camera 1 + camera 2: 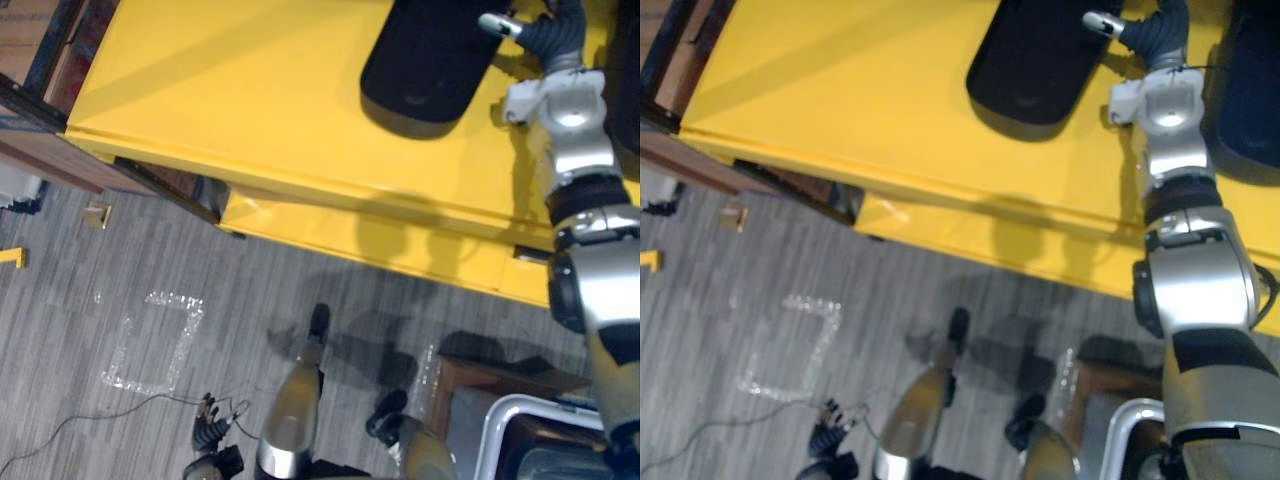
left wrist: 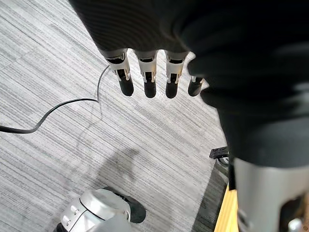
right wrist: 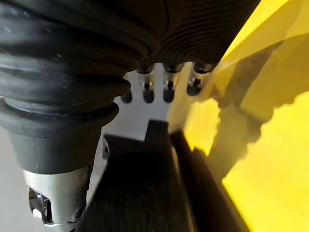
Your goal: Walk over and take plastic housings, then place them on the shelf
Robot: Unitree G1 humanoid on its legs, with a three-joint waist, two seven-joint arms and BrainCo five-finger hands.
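A long black plastic housing (image 1: 430, 60) lies on the yellow table top (image 1: 250, 100), and a second dark housing (image 1: 1250, 90) lies at the right edge. My right arm reaches up over the table, and my right hand (image 1: 1150, 30) sits between the two housings. Its fingers (image 3: 147, 92) are beside the near housing's right edge and hold nothing. My left hand (image 1: 210, 435) hangs low over the grey floor, its fingers (image 2: 149, 82) relaxed and empty.
The table's front edge (image 1: 400, 240) runs across the view, with grey carpet in front of it. A tape square (image 1: 150, 340) marks the floor. A brown frame (image 1: 40, 60) stands at the far left. A white bin (image 1: 520, 430) and a brown box (image 1: 470, 375) sit at the lower right.
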